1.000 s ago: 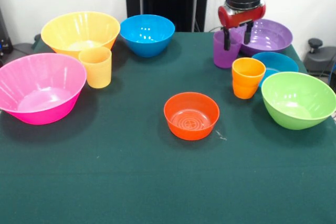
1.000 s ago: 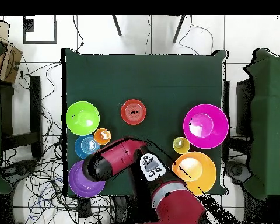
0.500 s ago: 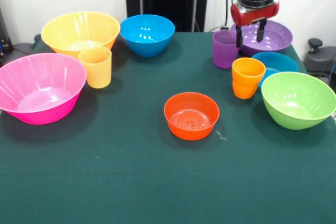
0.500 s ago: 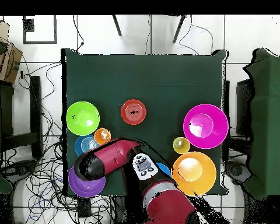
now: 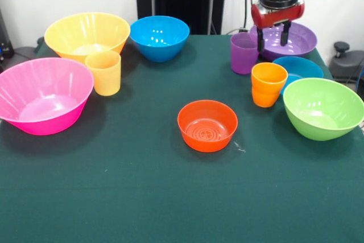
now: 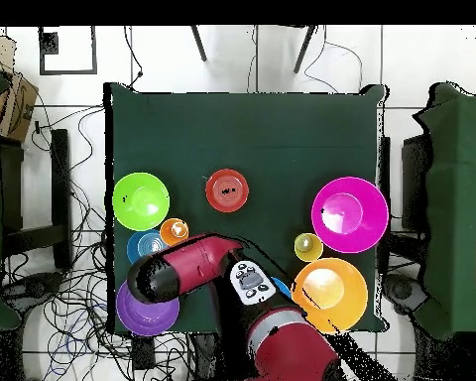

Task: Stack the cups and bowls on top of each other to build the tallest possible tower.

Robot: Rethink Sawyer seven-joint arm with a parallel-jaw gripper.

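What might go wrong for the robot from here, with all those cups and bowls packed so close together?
The gripper hangs open over the wide purple bowl, right beside the purple cup; coming down, a finger could knock that cup over. The orange cup, small blue bowl and lime green bowl crowd together, leaving little room.

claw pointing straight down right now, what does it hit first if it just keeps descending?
Probably the wide purple plastic bowl: the claw hangs over its near-left rim, beside the purple plastic cup. Depth is unclear, so it may clip the rim.

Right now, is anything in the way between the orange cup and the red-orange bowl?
Nothing visible is. The orange cup and the red-orange bowl have only bare green table between them.
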